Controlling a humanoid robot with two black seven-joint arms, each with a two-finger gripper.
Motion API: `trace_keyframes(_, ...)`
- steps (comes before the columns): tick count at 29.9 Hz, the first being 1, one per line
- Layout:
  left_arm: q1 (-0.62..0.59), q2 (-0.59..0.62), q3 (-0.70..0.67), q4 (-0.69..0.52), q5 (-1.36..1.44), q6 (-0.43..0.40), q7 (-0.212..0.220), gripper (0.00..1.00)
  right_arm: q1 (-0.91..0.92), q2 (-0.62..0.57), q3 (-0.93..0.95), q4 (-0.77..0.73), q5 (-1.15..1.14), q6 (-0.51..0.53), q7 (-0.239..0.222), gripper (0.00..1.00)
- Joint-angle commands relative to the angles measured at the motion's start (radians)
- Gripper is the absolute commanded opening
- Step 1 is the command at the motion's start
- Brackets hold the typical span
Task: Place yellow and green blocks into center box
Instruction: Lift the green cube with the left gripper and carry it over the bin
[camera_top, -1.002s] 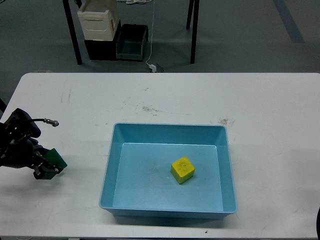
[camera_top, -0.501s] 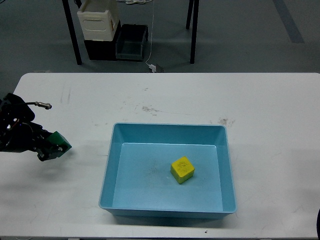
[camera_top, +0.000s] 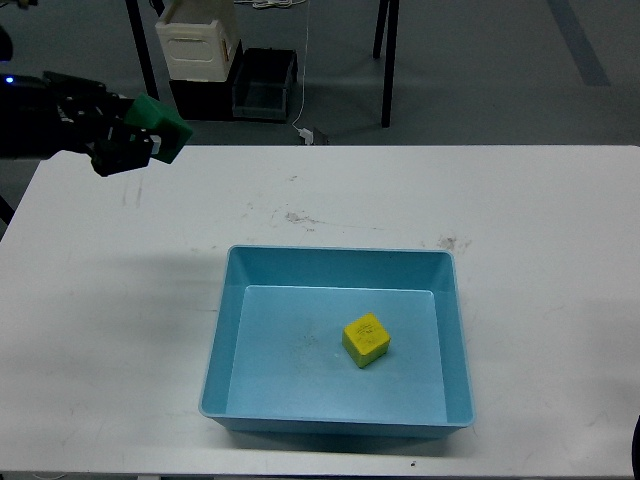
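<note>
My left gripper (camera_top: 150, 135) is shut on a green block (camera_top: 163, 124) and holds it high in the air over the table's far left part, well to the left of and beyond the box. A yellow block (camera_top: 366, 339) lies on the floor of the light blue box (camera_top: 220, 330), a little right of its middle. The box sits on the white table at centre front. My right gripper is out of view; only a dark sliver shows at the bottom right corner.
The white table (camera_top: 520, 220) has scuff marks behind the box. Beyond its far edge stand black table legs, a cream crate (camera_top: 197, 45) on dark bins and a hanging white cable.
My left gripper has lifted the green block from the table's left front and carried it up and to the right. The yellow block and box have not moved.
</note>
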Motion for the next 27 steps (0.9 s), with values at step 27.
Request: trace_keyframes(27,-0.127,-0.661,0.419,0.05,0.306,-0.066,0.0,0.24,0.015,0.002,-0.005,-0.014,0.029,0.0,0.0,0.98)
